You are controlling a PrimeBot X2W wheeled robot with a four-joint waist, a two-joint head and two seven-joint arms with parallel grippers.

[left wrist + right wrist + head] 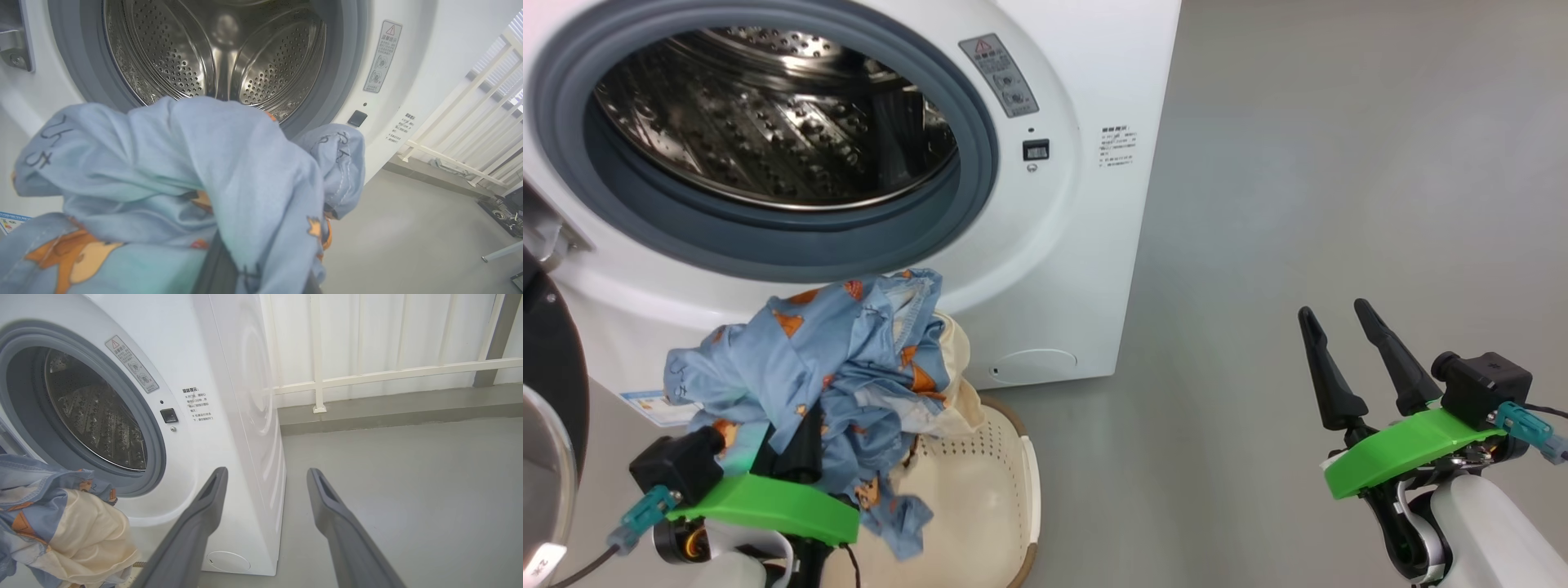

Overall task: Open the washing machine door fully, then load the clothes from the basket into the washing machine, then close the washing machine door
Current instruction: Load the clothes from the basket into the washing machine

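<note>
Clothes [849,359] hang in a loose blue bundle at 7 o'clock in the head view, held just above the basket [980,465] and just below the grey seal [792,237] of the washing machine [1062,269]. My left jaws are pressed together, pinching a fold of the bundle. Cloth drapes right over them, so in the left wrist view I cannot see my own tips. That is the first hazard: I would be aiming for the drum [768,122] at 11 o'clock half blind.

The cream piece [956,367] sits on the bundle's 3 o'clock side, and I cannot tell whether it is in the pinch or merely carried along. If it is only riding, I judge it could slide off into the basket or onto the floor [1339,204].

One blue tail [894,523] dangles into the basket at 6 o'clock. It could catch the rim [1033,490] and drag the basket. It could also trail over the seal and get trapped by the door [551,384]. That door stands open at 9 o'clock, near my left wrist [768,502], where a careless swing might knock it.

My right jaws are spread wide and empty at 4 o'clock, well apart from all this.
</note>
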